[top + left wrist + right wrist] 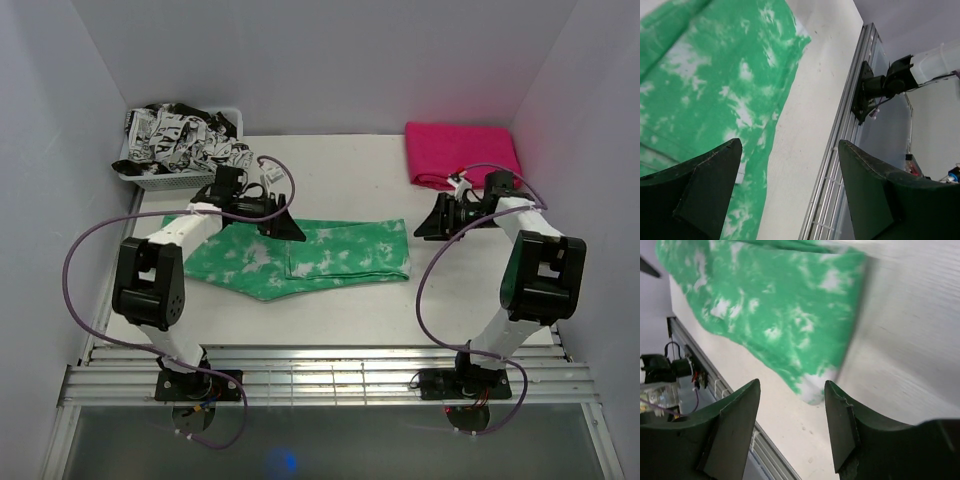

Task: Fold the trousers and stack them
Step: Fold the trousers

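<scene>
Currently trousers (330, 258) lie 9-to-3 o'clock; left gripper (288, 228) over 9 o'clock half, fingers wide, empty; right gripper (428, 228) just off 3 o'clock end, fingers parted, empty.

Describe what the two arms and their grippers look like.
The left arm and right arm have white links between chunky black joint housings. A thin purple cable loops loosely beside each. The left gripper and right gripper each carry two dark, wedge-shaped fingers.

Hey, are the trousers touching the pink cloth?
Apart. The top view shows bare table between the trousers and the pink cloth in the far right corner.
</scene>
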Controlling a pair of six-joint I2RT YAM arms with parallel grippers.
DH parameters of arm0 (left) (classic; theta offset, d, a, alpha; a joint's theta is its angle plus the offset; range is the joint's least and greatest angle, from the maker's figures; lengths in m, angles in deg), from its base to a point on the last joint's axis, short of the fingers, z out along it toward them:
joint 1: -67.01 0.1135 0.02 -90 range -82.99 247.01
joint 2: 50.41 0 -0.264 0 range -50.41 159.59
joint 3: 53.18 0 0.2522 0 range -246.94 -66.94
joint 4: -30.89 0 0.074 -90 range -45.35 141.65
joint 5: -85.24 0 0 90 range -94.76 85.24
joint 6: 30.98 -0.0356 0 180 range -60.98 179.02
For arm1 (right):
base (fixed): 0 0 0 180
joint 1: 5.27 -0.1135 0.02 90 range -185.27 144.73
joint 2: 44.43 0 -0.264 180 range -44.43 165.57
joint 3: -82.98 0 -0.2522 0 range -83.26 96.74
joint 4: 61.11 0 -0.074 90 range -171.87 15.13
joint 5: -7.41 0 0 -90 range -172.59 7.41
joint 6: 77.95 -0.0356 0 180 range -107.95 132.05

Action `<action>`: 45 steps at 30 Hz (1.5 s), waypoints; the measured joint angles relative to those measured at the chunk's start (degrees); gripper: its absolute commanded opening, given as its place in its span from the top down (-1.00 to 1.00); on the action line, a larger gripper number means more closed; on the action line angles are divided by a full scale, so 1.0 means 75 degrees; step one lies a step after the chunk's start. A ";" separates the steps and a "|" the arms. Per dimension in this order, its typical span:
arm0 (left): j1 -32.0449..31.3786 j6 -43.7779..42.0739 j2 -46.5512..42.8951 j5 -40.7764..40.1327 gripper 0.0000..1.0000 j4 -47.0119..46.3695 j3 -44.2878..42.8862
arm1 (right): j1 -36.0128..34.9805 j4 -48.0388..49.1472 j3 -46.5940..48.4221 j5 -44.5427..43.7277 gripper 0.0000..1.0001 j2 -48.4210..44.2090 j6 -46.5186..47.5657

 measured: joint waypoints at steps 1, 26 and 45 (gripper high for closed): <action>0.0131 -0.0032 -0.0149 0.0012 -0.77 0.0020 -0.0052 | 0.0181 0.0020 -0.0015 -0.0146 -0.20 0.0044 -0.0044; 0.2833 -0.0023 -0.0836 -0.0020 -0.78 0.0618 0.0382 | -0.0274 0.2407 -0.0772 0.0309 0.73 0.2034 -0.1539; 0.4491 -0.1801 -0.1405 -0.2031 -0.82 0.1501 0.0921 | 0.2567 -0.1443 0.0953 0.0664 0.84 0.0720 0.1145</action>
